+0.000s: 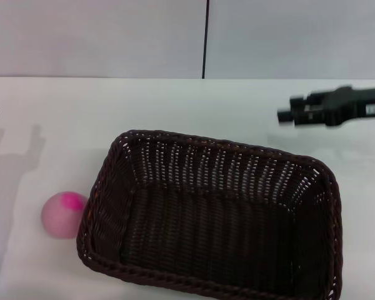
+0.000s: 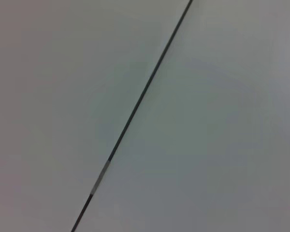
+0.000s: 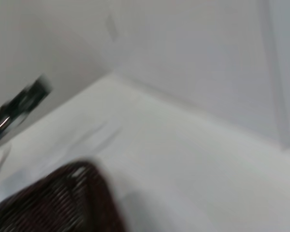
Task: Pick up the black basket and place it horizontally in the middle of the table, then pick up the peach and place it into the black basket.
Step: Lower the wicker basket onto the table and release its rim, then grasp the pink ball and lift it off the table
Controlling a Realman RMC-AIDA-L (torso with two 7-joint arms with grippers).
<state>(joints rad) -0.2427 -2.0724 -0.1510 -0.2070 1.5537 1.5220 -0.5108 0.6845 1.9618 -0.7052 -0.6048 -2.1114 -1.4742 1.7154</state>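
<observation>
Head view, black basket (image 1: 212, 225) empty, peach (image 1: 64, 214) beside

peach (image 1: 64, 214) on the table (image 1: 62, 119), just left of the basket (image 1: 212, 222)

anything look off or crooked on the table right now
Only slightly: the black basket sits a bit skewed on the table, and the peach still lies outside against its left rim. Nothing spilled or damaged.
</observation>
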